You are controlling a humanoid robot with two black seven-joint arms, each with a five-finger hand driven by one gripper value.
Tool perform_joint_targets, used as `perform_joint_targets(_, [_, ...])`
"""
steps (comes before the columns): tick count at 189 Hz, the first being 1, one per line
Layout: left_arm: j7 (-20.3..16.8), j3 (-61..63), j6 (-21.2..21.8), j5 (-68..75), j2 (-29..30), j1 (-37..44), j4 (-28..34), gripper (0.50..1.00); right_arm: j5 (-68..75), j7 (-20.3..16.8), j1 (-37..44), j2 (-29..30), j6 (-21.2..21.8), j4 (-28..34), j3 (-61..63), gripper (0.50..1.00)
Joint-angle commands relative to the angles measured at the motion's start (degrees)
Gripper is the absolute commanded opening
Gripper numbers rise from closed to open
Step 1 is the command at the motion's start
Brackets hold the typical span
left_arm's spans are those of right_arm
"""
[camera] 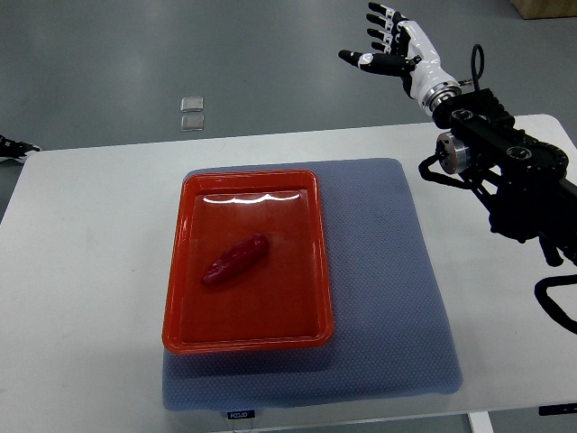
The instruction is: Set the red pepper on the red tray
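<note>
My right hand (389, 41) hangs raised beyond the table's (81, 271) far right corner, fingers spread and loose, holding nothing. Its black forearm runs in from the right edge. The left arm shows only as a dark tip at the left edge, too little to tell its state. The red pepper (235, 259) already lies inside the red tray (248, 179), slightly left of centre, tilted diagonally; the tray sits on a blue-grey mat (379, 271). I judge the pepper light, smooth and a bit slippery; I'd pinch across its thicker middle.
</note>
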Motion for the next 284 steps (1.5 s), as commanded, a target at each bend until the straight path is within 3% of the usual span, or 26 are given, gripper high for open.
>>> perform_joint_targets(1, [0.0,0.0,0.0,0.0,0.0,0.0,0.0,1.000,8.3,-0.5,-0.1,-0.4,0.3,-0.5,1.5,0.915])
perform_joint_targets(20, [0.0,0.0,0.0,0.0,0.0,0.0,0.0,1.000,17.0,-0.9,-0.3,-1.6,0.9,-0.9,1.4,0.915])
perform_joint_targets(44, [0.0,0.0,0.0,0.0,0.0,0.0,0.0,1.000,24.9,-6.1,-1.7,-2.3,3.4,-1.2,1.4,0.915])
perform_joint_targets(62, [0.0,-0.1,0.0,0.0,0.0,0.0,0.0,1.000,27.2,-7.1,-2.7,-2.2,6.2,-2.3,1.5,0.915])
perform_joint_targets(97, [0.0,0.0,0.0,0.0,0.0,0.0,0.0,1.000,31.1,-6.6,-4.9,-2.1,10.7,-4.3,1.6,0.915])
perform_joint_targets(131, [0.0,0.0,0.0,0.0,0.0,0.0,0.0,1.000,31.6,-6.1,-6.5,-1.7,12.0,-4.3,4.7,0.919])
perform_joint_targets(163, [0.0,0.0,0.0,0.0,0.0,0.0,0.0,1.000,31.3,-0.9,-8.7,-1.5,16.0,-5.2,9.0,0.924])
perform_joint_targets(193, [0.0,0.0,0.0,0.0,0.0,0.0,0.0,1.000,31.1,0.9,-8.9,-1.2,15.5,-6.7,8.8,0.921])
perform_joint_targets(235, [0.0,0.0,0.0,0.0,0.0,0.0,0.0,1.000,30.9,0.9,-9.2,-1.0,11.4,-6.7,8.0,0.923])
perform_joint_targets(284, [0.0,0.0,0.0,0.0,0.0,0.0,0.0,1.000,30.6,0.9,-9.5,-0.3,11.4,-6.7,7.9,0.921])
